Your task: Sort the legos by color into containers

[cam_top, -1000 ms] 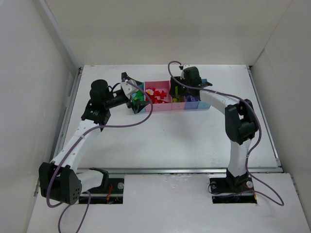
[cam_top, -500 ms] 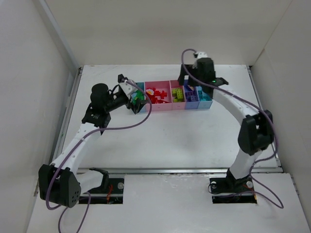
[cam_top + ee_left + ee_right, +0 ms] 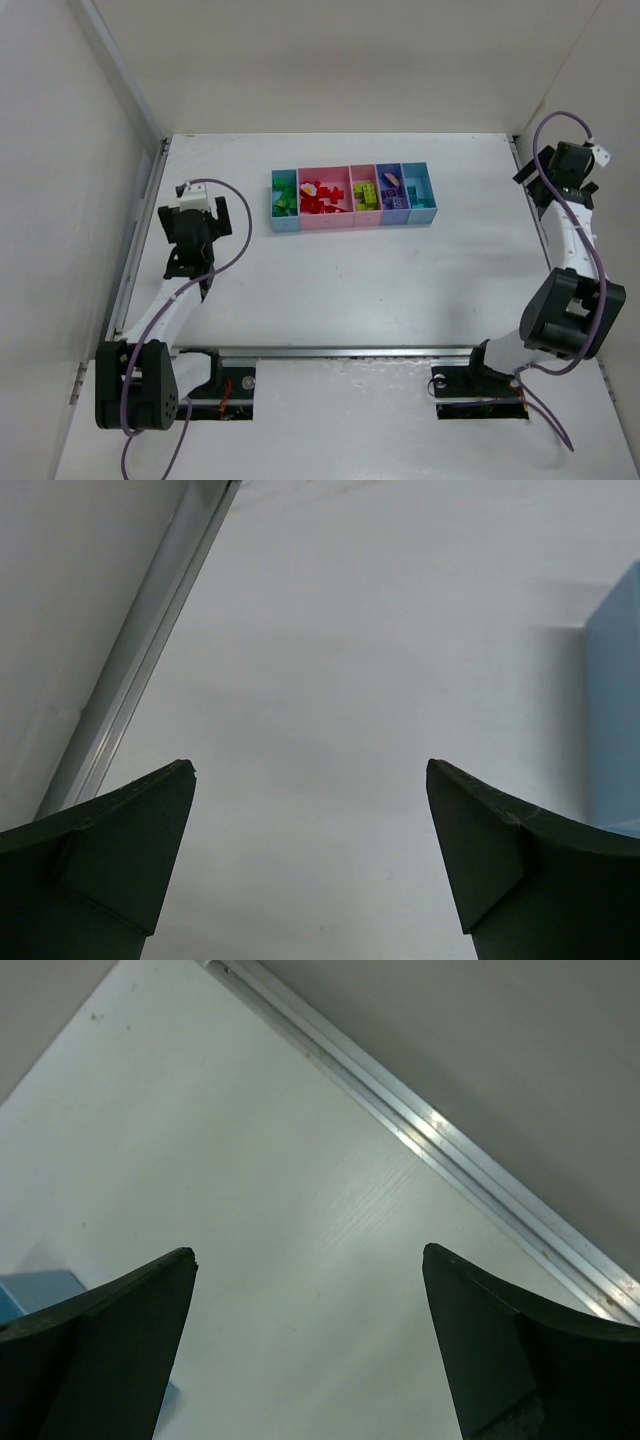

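Lying inside joined containers (image 3: 330,223) — legos (image 3: 322,201), grouped by colour.

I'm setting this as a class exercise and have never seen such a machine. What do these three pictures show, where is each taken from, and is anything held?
The machine is two robot arms bolted at the near edge of a white table. The wide picture looks down from above and behind: the left arm on the left, the right arm on the right. The other two come from a camera on each wrist; the dark wedges are the fingers of the left tool and the right tool. Both are open and hold nothing. On the table stands a row of five joined containers, with the legos inside, grouped by colour.
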`<state>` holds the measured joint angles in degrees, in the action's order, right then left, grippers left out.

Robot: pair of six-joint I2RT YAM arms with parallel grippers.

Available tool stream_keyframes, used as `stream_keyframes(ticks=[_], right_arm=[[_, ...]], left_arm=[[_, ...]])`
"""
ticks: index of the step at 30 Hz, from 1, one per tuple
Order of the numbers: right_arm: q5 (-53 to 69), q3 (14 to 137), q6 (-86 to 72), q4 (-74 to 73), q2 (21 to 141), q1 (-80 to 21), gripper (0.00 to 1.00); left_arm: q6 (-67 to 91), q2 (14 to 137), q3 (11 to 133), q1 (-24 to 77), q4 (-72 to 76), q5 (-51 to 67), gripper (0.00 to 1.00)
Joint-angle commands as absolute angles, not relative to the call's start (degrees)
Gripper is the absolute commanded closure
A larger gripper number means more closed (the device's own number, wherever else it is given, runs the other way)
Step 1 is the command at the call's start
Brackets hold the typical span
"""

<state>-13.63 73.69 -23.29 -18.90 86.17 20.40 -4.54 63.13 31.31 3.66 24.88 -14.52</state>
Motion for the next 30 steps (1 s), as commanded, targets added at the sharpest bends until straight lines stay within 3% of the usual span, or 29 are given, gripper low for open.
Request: stream_keyframes(ticks=[1,13,30], right_arm=[[-14.8,70.8,-23.6,-16.7,79.8,18.7,0.00],[-14.9,75.4,-21.9,-22.3,80.8,18.7,0.00],[-9.9,67.3,-17.4,-12.2,73.9,18.7,0.00]], left_arm=[[-0.5,60.8,28.8,1.6,29.4,-20.0,0.00],[0.2,59.2,26.5,1.0,30.6,-16.0,0.00],[-0.4,57.6,23.6,1.0,31.6,-14.9,0.00]])
